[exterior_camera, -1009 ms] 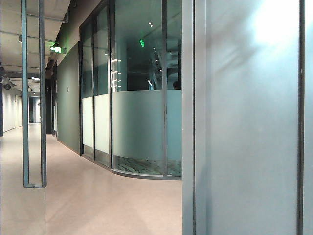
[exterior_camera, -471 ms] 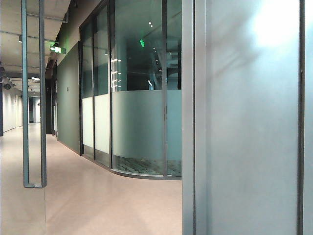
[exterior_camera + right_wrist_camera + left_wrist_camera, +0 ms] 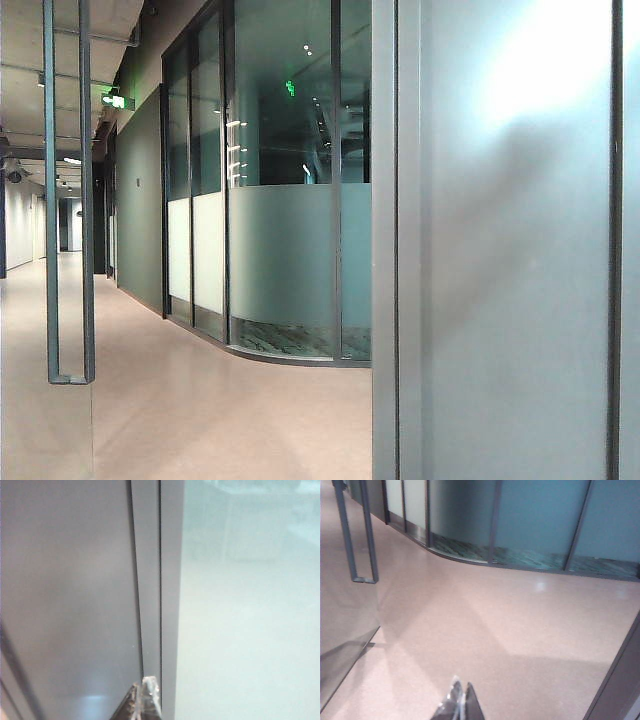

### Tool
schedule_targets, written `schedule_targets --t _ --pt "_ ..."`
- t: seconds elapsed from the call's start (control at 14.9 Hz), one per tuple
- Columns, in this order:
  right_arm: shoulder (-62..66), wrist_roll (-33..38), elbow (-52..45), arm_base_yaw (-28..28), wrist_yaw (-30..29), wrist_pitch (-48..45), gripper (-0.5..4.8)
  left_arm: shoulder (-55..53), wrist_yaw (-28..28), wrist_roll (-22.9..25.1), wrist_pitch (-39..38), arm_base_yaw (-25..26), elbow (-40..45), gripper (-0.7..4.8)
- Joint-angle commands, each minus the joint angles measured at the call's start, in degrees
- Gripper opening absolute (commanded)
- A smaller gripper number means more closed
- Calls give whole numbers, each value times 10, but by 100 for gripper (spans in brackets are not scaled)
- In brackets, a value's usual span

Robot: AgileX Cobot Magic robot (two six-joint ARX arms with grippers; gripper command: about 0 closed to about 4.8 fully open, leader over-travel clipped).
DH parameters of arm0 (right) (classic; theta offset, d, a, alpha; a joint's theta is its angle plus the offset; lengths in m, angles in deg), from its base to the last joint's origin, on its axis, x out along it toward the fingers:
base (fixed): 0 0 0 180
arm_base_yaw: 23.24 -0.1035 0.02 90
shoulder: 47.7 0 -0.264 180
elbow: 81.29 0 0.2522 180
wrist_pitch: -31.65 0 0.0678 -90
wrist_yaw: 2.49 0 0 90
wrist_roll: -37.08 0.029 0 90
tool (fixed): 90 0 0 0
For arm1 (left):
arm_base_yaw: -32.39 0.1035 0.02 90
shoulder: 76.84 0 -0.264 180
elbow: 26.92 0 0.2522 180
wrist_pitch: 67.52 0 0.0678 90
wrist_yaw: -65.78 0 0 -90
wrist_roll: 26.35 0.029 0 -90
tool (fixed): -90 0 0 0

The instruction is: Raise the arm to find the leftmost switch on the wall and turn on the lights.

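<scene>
No switch shows in any view; the leftmost switch is out of view. My left gripper (image 3: 462, 685) is shut with nothing in it and hangs above the pinkish corridor floor (image 3: 520, 625). My right gripper (image 3: 146, 682) is shut and empty, its tips close in front of a grey metal frame post (image 3: 150, 580) between a grey panel and frosted glass (image 3: 250, 605). Neither gripper appears in the exterior view, which shows the grey wall panel (image 3: 510, 300) with a dim shadow across it.
A glass door with a long vertical handle (image 3: 68, 200) stands at the left. A curved frosted-glass partition (image 3: 290, 260) runs along the corridor. A green exit sign (image 3: 117, 100) hangs from the ceiling. The floor (image 3: 200, 400) stretches away down the corridor.
The bright patch on the grey wall panel has widened, and a darker shadow now lies across the panel below it. The corridor looks the same.
</scene>
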Motion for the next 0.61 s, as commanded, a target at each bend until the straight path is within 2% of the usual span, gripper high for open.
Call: schedule_targets --t 0.07,0.2,0.61 --pt "-10 25 -76 0 -4 -85 -1 0 2 0 4 -1 -1 -5" --pt "-33 48 -115 0 -11 -92 -1 0 2 0 4 -1 -1 -5" --pt "-85 47 -115 -1 -11 -82 -1 0 2 0 4 -1 -1 -5"
